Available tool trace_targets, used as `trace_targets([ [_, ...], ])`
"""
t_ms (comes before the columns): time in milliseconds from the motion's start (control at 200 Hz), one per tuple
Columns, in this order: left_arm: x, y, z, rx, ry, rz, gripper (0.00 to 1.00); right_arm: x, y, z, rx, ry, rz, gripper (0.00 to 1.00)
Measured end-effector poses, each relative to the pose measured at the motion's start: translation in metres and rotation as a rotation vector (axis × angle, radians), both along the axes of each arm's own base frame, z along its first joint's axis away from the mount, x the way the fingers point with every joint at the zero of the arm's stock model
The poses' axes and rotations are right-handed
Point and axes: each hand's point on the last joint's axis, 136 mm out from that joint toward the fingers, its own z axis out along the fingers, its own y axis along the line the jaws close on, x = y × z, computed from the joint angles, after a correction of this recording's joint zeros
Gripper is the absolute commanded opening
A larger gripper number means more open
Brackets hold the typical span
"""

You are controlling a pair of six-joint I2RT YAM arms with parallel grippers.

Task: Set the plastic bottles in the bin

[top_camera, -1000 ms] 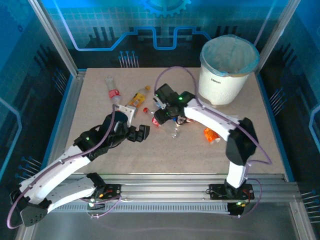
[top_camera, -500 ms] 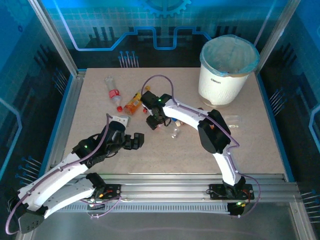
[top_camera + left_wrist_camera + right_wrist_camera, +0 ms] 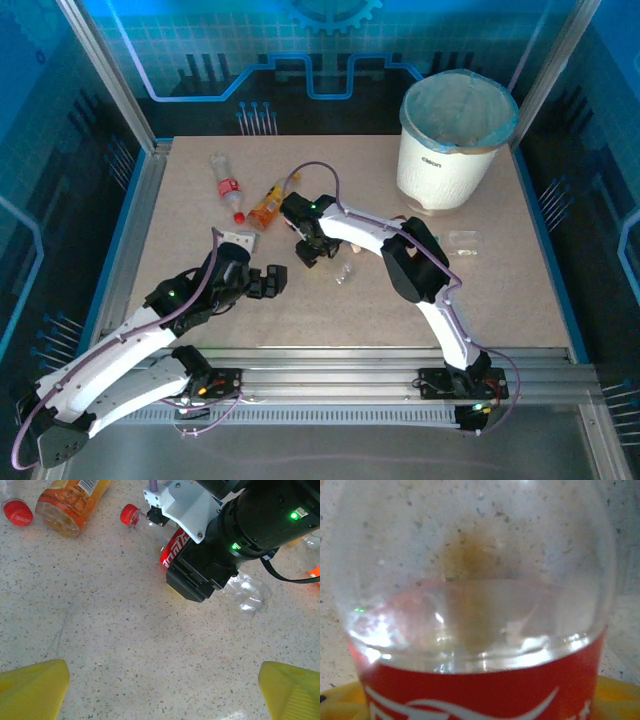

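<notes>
Top external: bin (image 3: 440, 172) upright at the far right corner of the table (image 3: 500, 300), blue liner folded over its rim. Right arm bent across to the table's middle. Right gripper (image 3: 308, 249) down on a clear bottle with a red label (image 3: 174, 549), well apart from the bin.

Left wrist view: that bottle lies on its side, red cap (image 3: 129, 514) pointing away from the gripper body, which covers its middle.

Right wrist view: the bottle sits close against the lens, label at the bottom, a yellow finger pad (image 3: 620, 700) on either side of it. It lies between the fingers; cannot tell whether they clamp it or only straddle it.

Left gripper (image 3: 268, 283) well above bare tabletop, near the right one. Its yellow fingertips (image 3: 35, 687) sit at opposite corners of the wrist view, spread wide, nothing between them.

Orange bottle (image 3: 267, 204) lies beyond the right gripper. Another clear bottle (image 3: 226, 182) lies just to its left, red label, red cap towards the arms.
</notes>
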Motion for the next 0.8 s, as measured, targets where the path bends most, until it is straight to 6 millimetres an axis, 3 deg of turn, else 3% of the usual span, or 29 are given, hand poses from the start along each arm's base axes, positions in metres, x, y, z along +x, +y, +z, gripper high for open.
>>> trace_targets([
  [180,0.001,0.002,0.001,0.007,-0.005,0.008,0.98,-0.003,0.006,0.010,0.043,0.010,-0.002,0.55],
  [315,0.005,0.003,0.019,0.004,-0.039,0.017,0.98,-0.009,0.008,0.046,0.110,-0.008,0.006,0.55],
  [430,0.015,0.000,0.055,-0.012,-0.108,0.019,0.98,-0.013,0.007,0.106,0.201,-0.079,0.014,0.56],
  [525,0.026,-0.005,0.083,-0.015,-0.172,0.011,0.98,-0.014,0.000,0.166,0.280,-0.170,0.019,0.56],
  [615,0.040,-0.014,0.100,0.002,-0.215,0.000,0.98,-0.005,-0.012,0.221,0.353,-0.267,0.008,0.55],
  [690,0.053,-0.024,0.111,0.024,-0.234,-0.016,0.98,0.011,-0.031,0.266,0.415,-0.358,-0.028,0.55],
  [800,0.076,-0.044,0.127,0.040,-0.264,-0.042,0.98,0.039,-0.075,0.320,0.489,-0.489,-0.116,0.55],
])
